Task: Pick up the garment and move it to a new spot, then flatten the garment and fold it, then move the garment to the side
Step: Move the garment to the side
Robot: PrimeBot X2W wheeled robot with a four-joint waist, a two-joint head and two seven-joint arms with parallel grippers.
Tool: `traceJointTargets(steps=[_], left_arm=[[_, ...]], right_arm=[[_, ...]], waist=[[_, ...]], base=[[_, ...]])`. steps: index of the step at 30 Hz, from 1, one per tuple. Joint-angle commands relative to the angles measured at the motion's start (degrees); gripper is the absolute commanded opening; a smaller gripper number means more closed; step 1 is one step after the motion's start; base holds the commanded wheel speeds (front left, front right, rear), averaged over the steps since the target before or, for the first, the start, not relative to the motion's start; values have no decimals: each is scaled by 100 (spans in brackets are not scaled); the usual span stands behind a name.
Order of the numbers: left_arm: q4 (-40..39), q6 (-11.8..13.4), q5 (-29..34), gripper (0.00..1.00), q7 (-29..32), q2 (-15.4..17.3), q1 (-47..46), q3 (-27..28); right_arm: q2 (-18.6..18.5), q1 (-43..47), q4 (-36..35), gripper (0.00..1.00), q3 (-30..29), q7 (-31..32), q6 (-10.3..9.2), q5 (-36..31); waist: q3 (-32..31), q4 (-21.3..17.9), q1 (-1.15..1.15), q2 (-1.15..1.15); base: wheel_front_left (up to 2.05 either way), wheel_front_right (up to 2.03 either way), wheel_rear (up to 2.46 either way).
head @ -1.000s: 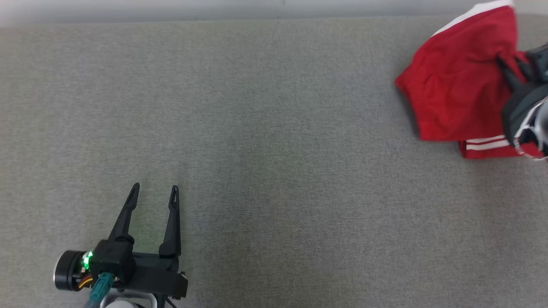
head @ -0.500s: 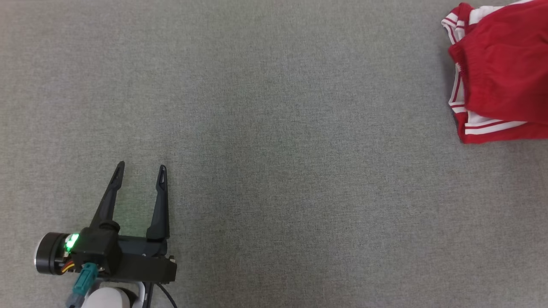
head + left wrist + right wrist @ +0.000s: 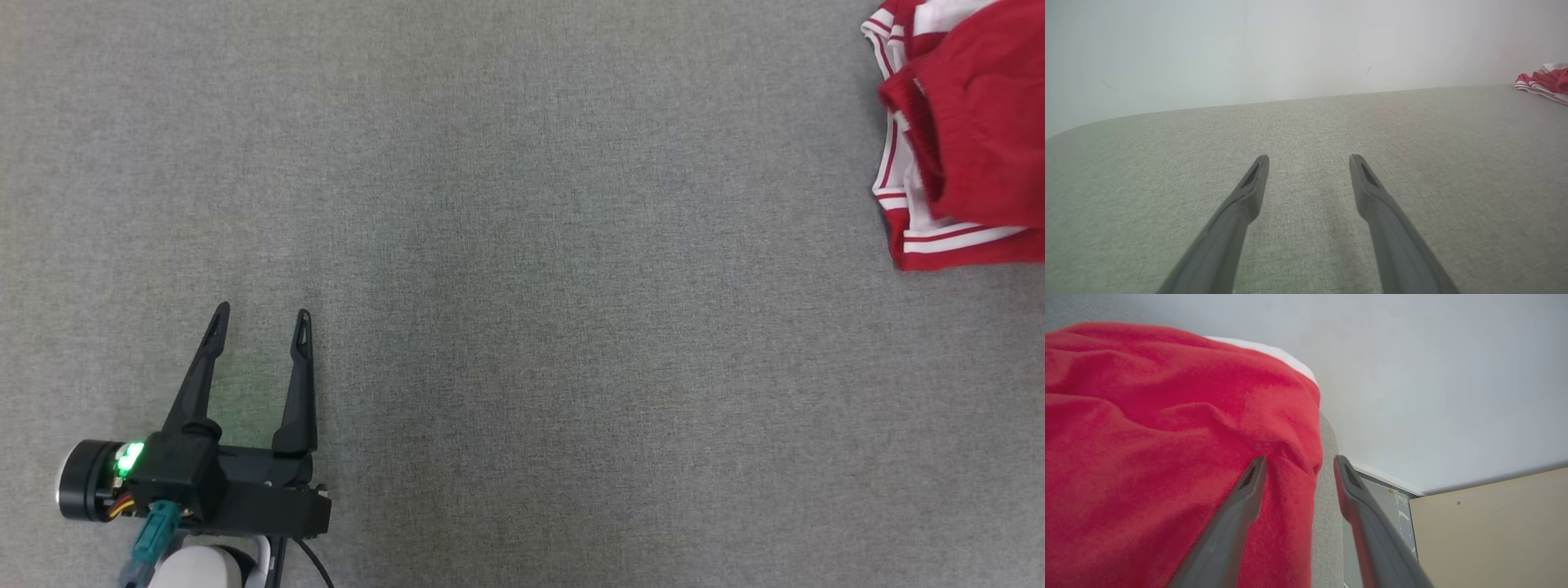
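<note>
Garment lies by the grey surface's edge.

The soft red garment with white-striped trim lies rumpled, folded loosely over itself, at the far right of the grey fabric surface, near its back edge.

Crumpled red white-striped cloth garment lies on grey woven fabric surface, far right. Left gripper over surface's lower left, well apart. Right gripper over garment's edge.
</note>
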Motion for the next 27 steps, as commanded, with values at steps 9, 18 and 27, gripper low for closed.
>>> traceJointTargets(steps=[9, 18, 27], left_arm=[[114, 13, -91, 100, -14, -75, 200, 155], [230, 59, -162, 100, -14, -163, 615, 257], [256, 100, -70, 100, -14, -189, 1007, 394]], right_arm=[[368, -103, 470, 100, -385, -686, 2, -159], [989, 788, -321, 100, -1601, -984, 1, -107], [1739, 3206, -2739, 100, -4019, -976, 2, -1084]], waist=[[-475, -53, 0, 0], [-1208, -33, 0, 0], [-1729, 116, 0, 0]], base=[[0, 0, 0], [0, 0, 0], [0, 0, 0]])
